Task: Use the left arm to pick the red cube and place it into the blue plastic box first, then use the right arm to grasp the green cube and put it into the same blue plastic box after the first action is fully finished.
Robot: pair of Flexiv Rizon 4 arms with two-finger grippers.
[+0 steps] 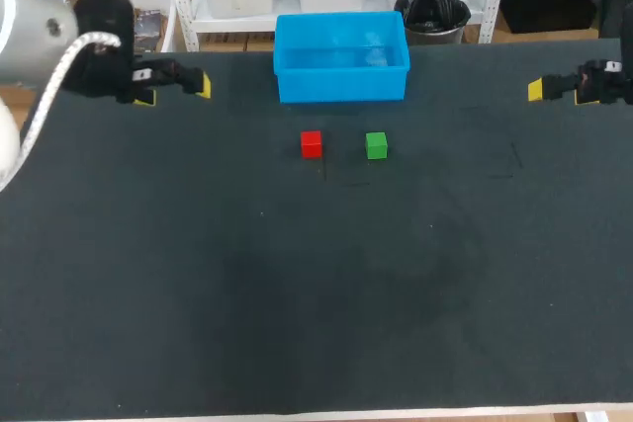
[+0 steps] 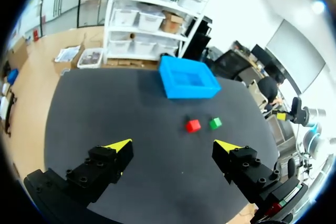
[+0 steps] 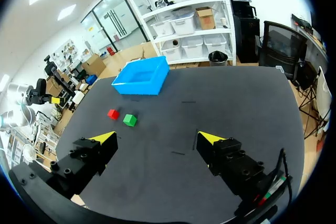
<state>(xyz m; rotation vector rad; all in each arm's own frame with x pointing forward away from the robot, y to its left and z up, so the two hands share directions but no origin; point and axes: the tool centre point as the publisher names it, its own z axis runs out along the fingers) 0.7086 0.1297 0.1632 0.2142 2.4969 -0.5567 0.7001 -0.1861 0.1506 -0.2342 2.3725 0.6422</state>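
Left gripper (image 2: 174,146): fingers released and spread wide, gripping nothing, held above the black table (image 2: 105,108). Red cube (image 2: 192,125) rests on the table ahead of this gripper. Green cube (image 2: 215,123) sits just beside the red cube, not touching it. Blue plastic box (image 2: 191,92) stands farther ahead, beyond both cubes. Right gripper (image 3: 156,138): likewise released, with both cubes ahead of it, toward the left arm's side.

Robotics lab workbench.
Told by a left arm (image 1: 40,22) and right arm (image 1: 605,79), yellow-tipped, over a black-matted table (image 1: 297,294).
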